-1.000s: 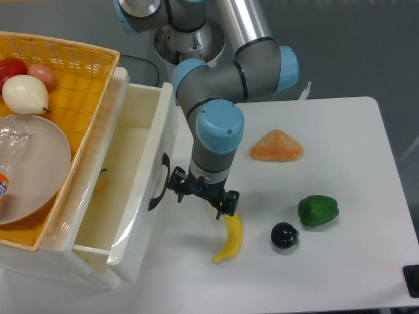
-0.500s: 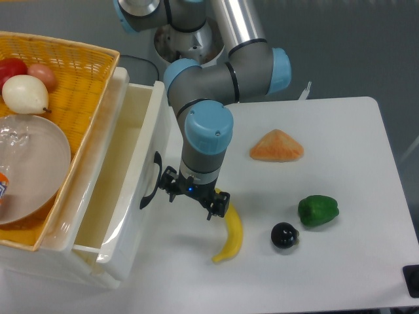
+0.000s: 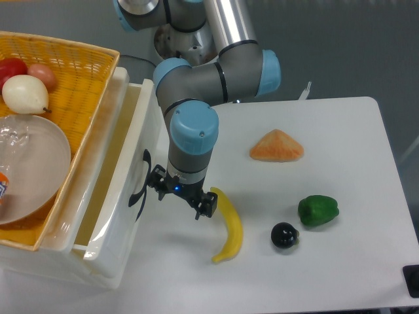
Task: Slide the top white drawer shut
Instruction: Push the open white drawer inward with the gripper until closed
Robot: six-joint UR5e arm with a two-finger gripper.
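The gripper hovers well above the table, right up against the front of the top white drawer, with one finger by the black handle and the other out toward the banana. Fingers spread wide, nothing between them. The drawer is at the table's left edge, open only a narrow way, a slim strip of its pale inside showing beside the front panel. Above it on the cabinet, the yellow basket holds a clear bowl, a pale pear-shaped fruit and a red one. Out on the table, the banana lies just beside the gripper's outer finger. An orange wedge sits nearer the far edge, with a green pepper and a small dark round fruit toward the right.
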